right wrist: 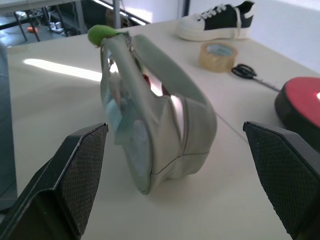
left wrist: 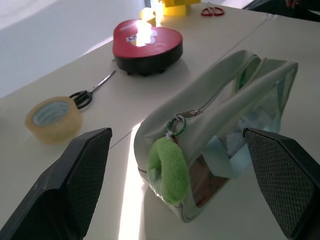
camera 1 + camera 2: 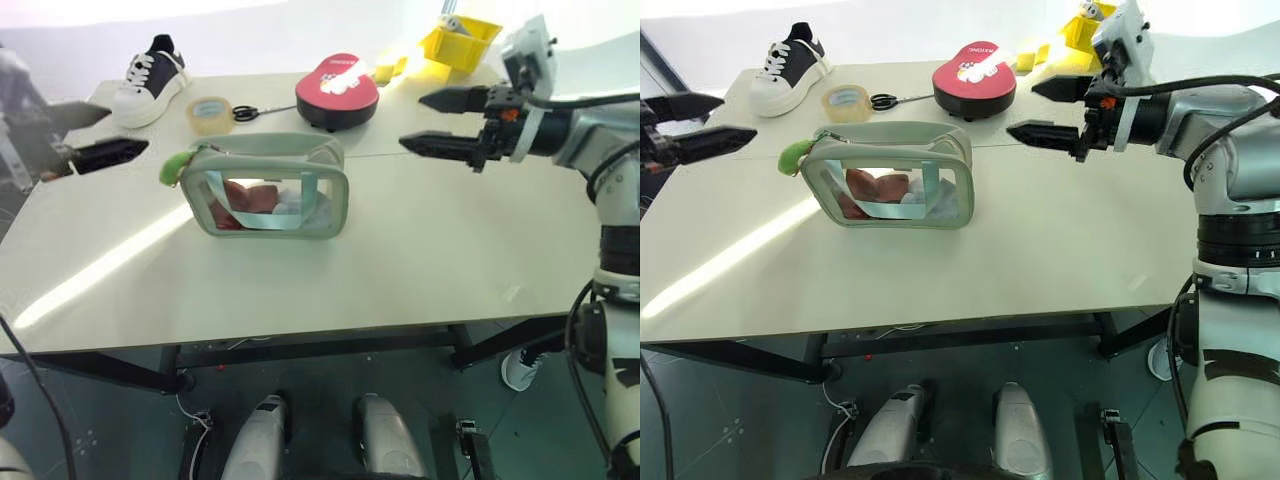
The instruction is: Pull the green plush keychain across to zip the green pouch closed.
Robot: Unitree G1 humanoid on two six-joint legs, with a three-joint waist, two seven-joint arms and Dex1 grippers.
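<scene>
The pale green pouch (image 3: 268, 187) stands upright on the table with red and white contents behind its clear window. The lime-green plush keychain (image 3: 174, 167) hangs from the zipper pull at the pouch's left end. It dangles off a small ring in the left wrist view, keychain (image 2: 169, 169). My left gripper (image 3: 85, 135) hovers open to the left of the pouch, apart from the keychain. Open as well, my right gripper (image 3: 443, 122) hangs above the table to the right of the pouch (image 1: 150, 125), holding nothing.
Behind the pouch lie a tape roll (image 3: 210, 113), black scissors (image 3: 258, 111) and a red round case (image 3: 338, 88). A black-and-white sneaker (image 3: 150, 80) sits at the back left, a yellow bin (image 3: 459, 40) at the back right. The table's front edge (image 3: 300, 335) runs below the pouch.
</scene>
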